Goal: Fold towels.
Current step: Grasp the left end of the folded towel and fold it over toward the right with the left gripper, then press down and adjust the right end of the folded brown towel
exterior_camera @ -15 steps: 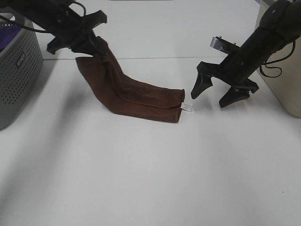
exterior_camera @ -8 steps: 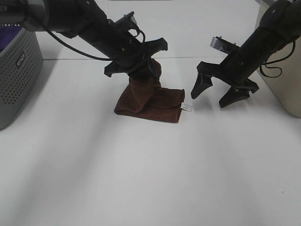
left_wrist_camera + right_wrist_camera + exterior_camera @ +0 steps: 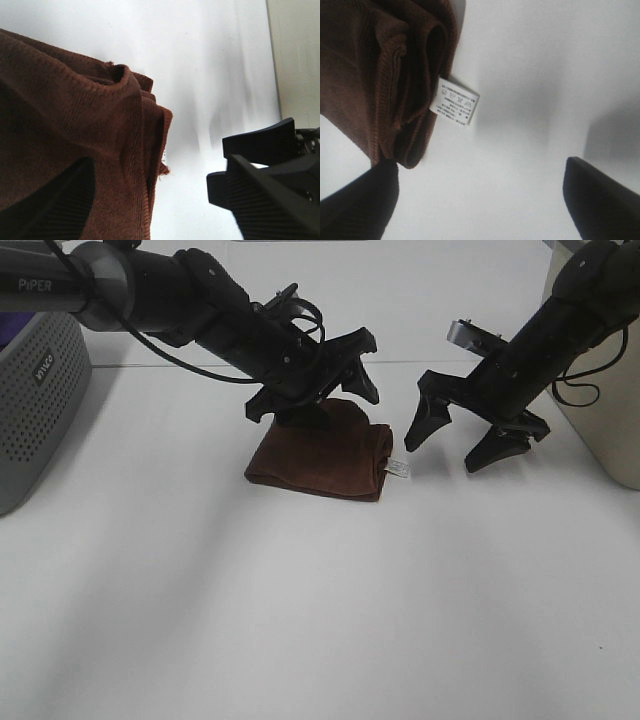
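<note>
One reddish-brown towel [image 3: 320, 455] lies on the white worktop [image 3: 300, 600], folded into a compact layered rectangle, white tag [image 3: 399, 469] at one corner. Left end effector [image 3: 318, 398] above its far edge, released. Right end effector [image 3: 457, 443] beside the tag, spread, empty.

The right end effector [image 3: 480, 200] hung with its two dark fingers [image 3: 362, 205] spread wide, and plain white surface [image 3: 530, 55] lay in the gap between them. Ahead of it and off toward one finger sat the reddish-brown towel [image 3: 375, 75], folded, its layers stacked with the edges showing along the near side. A small white tag [image 3: 454, 101] printed with care symbols stuck out from that edge, flat on the surface. The towel's nearest corner sat just beside one fingertip. A soft grey shadow [image 3: 615, 135] fell by the other finger.
</note>
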`<state>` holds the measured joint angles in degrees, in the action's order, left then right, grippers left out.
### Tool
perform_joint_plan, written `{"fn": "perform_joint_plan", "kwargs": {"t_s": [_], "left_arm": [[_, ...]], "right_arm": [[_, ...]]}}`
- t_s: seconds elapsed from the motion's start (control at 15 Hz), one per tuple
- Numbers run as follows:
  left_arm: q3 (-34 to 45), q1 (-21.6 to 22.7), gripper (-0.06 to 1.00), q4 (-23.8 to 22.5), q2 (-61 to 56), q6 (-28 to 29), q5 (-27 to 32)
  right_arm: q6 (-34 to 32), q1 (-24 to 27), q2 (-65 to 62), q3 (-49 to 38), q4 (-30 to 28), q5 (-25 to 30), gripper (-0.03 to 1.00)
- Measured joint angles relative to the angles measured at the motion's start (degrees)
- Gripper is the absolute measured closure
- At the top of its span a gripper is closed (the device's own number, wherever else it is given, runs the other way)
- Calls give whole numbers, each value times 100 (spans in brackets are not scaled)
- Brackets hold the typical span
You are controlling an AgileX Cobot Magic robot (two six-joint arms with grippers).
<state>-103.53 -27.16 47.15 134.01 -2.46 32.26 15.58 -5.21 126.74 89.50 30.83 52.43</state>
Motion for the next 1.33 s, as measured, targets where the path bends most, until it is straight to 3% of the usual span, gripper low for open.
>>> {"fn": "perform_joint_plan", "kwargs": {"t_s": [0.2, 0.47, 0.6, 0.8, 1.07, 1.33], "left_arm": [[0, 292, 16, -138, -97, -11, 34], [0, 1037, 16, -859, -527, -69, 143], [0, 1152, 16, -1180, -556, -69, 338], [0, 1186, 17, -2114, -556, -69, 693], [0, 1186, 17, -2240, -556, -69, 716], [0, 1186, 18, -2246, -556, -69, 762]], "right_arm": [[183, 0, -103, 0, 504, 235, 11], [1283, -195, -315, 0, 2475, 590, 11], [1581, -481, -286, 0, 2813, 378, 11], [1896, -802, 52, 80, 3484, -481, 15], [2017, -796, 733, 573, 3930, -544, 16], [1902, -533, 1020, 584, 3690, -739, 16]]}}
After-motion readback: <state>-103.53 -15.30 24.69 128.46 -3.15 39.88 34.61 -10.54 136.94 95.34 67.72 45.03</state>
